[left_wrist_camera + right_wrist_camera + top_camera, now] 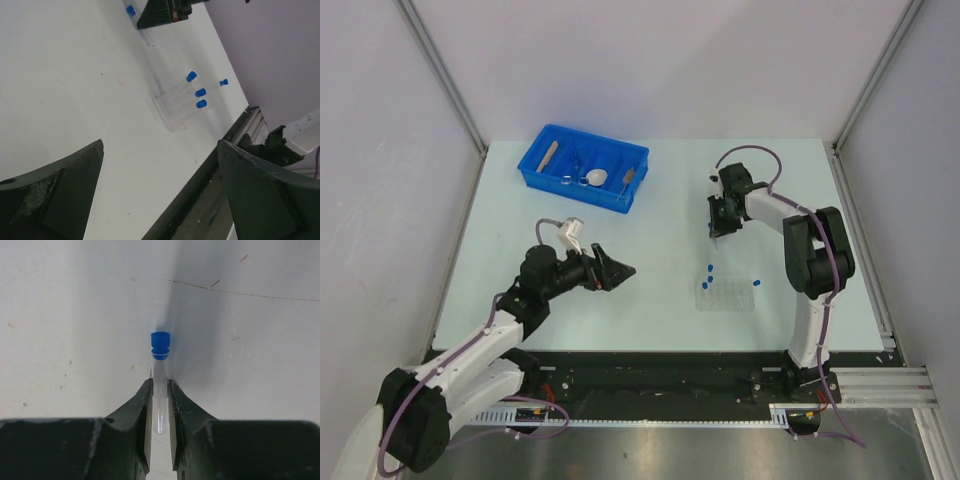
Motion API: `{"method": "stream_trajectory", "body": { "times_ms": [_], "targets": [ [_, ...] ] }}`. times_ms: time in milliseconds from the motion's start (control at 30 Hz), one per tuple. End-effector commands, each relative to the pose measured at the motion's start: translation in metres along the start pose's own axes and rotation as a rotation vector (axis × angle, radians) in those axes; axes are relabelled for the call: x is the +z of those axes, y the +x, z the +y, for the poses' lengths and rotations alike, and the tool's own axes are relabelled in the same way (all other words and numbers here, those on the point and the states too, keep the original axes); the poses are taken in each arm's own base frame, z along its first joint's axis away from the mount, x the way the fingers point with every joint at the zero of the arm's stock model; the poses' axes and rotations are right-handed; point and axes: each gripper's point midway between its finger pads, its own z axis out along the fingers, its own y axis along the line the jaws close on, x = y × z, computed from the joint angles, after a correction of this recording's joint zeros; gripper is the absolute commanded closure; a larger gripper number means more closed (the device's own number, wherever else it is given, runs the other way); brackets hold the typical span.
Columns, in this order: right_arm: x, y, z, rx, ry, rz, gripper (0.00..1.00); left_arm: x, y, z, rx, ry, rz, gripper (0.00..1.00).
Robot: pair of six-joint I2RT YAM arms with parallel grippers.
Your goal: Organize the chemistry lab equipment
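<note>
- Pinching a blue-capped tube (pixel 160 347) in the right gripper (pixel 160 390), elbow folded, wrist angled down.
- Holding the left gripper (pixel 160 145) spread wide, raised, facing the tube rack (pixel 175 107).

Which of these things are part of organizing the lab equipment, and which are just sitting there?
Job: held tube, other tubes, tube rack, tongs, wooden stick, white dish, brown-handled tool.
Just there: blue bin.

Five tubes (pixel 201 103), one rack (pixel 175 107), one bin (pixel 575 192).
</note>
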Motion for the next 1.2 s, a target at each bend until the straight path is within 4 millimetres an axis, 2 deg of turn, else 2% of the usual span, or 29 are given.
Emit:
{"method": "stream_trajectory", "body": {
  "times_ms": [0,133,267,400,433,467,533,600,633,667,700,833,867,900,967,1033,1067,1100,1167],
  "targets": [
    [-0.032,-0.031,0.017,0.023,-0.162,-0.095,0.83,0.007,-0.011,-0.035,-0.100,0.199,-0.031,0.00],
    [-0.050,-0.037,0.030,0.031,-0.279,-0.120,0.87,0.015,-0.019,-0.045,-0.144,0.259,-0.039,0.01],
    [-0.071,-0.043,0.045,0.025,-0.382,-0.154,0.88,0.029,-0.019,-0.045,-0.169,0.271,-0.006,0.04],
    [-0.109,-0.050,0.073,0.023,-0.541,-0.197,0.88,0.046,-0.027,-0.055,-0.167,0.305,0.010,0.07],
    [-0.126,-0.051,0.085,0.015,-0.613,-0.206,0.88,0.054,-0.023,-0.052,-0.182,0.299,0.030,0.10],
    [-0.137,-0.053,0.093,0.042,-0.660,-0.211,0.88,0.058,-0.029,-0.058,-0.178,0.317,0.026,0.11],
    [-0.160,-0.048,0.111,0.051,-0.773,-0.196,0.88,0.069,-0.026,-0.064,-0.189,0.348,0.050,0.14],
    [-0.174,-0.045,0.122,0.067,-0.834,-0.192,0.88,0.078,-0.032,-0.078,-0.187,0.388,0.044,0.16],
    [-0.179,-0.040,0.129,0.059,-0.855,-0.191,0.88,0.085,-0.029,-0.076,-0.198,0.381,0.052,0.16],
    [-0.182,-0.038,0.132,0.059,-0.870,-0.190,0.88,0.090,-0.035,-0.083,-0.190,0.392,0.043,0.16],
    [-0.186,-0.035,0.136,0.067,-0.885,-0.183,0.88,0.095,-0.032,-0.085,-0.193,0.386,0.049,0.16],
    [-0.191,-0.029,0.142,0.057,-0.905,-0.190,0.87,0.117,-0.033,-0.081,-0.217,0.321,0.033,0.19],
    [-0.191,-0.028,0.142,0.059,-0.907,-0.188,0.87,0.122,-0.039,-0.084,-0.216,0.312,0.020,0.21],
    [-0.191,-0.027,0.143,0.059,-0.910,-0.188,0.87,0.129,-0.026,-0.078,-0.225,0.263,0.061,0.23],
    [-0.191,-0.026,0.143,0.069,-0.916,-0.182,0.87,0.138,-0.033,-0.078,-0.219,0.217,0.042,0.29],
    [-0.192,-0.025,0.144,0.070,-0.924,-0.183,0.87,0.146,-0.021,-0.072,-0.229,0.165,0.073,0.38],
    [-0.192,-0.025,0.144,0.073,-0.925,-0.183,0.87,0.149,-0.026,-0.071,-0.229,0.146,0.057,0.39],
    [-0.192,-0.024,0.145,0.071,-0.927,-0.182,0.87,0.152,-0.018,-0.068,-0.236,0.121,0.078,0.40],
    [-0.192,-0.023,0.145,0.074,-0.928,-0.182,0.87,0.156,-0.020,-0.067,-0.232,0.095,0.073,0.41]
  ]
}}
